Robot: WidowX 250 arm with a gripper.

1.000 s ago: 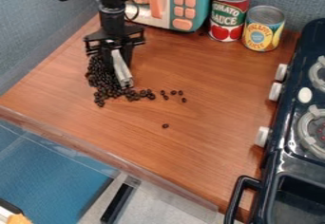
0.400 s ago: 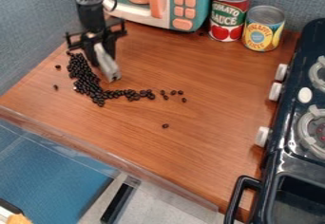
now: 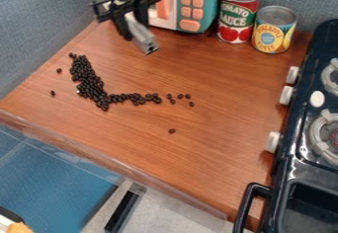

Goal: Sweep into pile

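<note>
The black gripper point(image 3: 127, 17) is up at the top left, raised over the counter in front of the microwave. It is shut on a light grey tool point(image 3: 142, 35), whose lower end slants down to the right, apart from the beans. Dark beans point(image 3: 90, 85) lie in a bent band at the left of the wooden counter, dense down the left arm and thinner to the right. Several loose beans trail off near the right end, two stray ones lie left of the band, and a single bean point(image 3: 172, 131) sits lower down.
A toy microwave point(image 3: 190, 10) stands behind the gripper, with a red can point(image 3: 237, 17) and a yellow can point(image 3: 273, 32) to its right. The stove point(image 3: 300, 128) runs along the right side. A clear rail point(image 3: 112, 160) edges the counter's front.
The gripper with the grey tool first went left across the beans, then up and right off them. Beans at the upper left have spread leftward, and two have ended up apart there.
</note>
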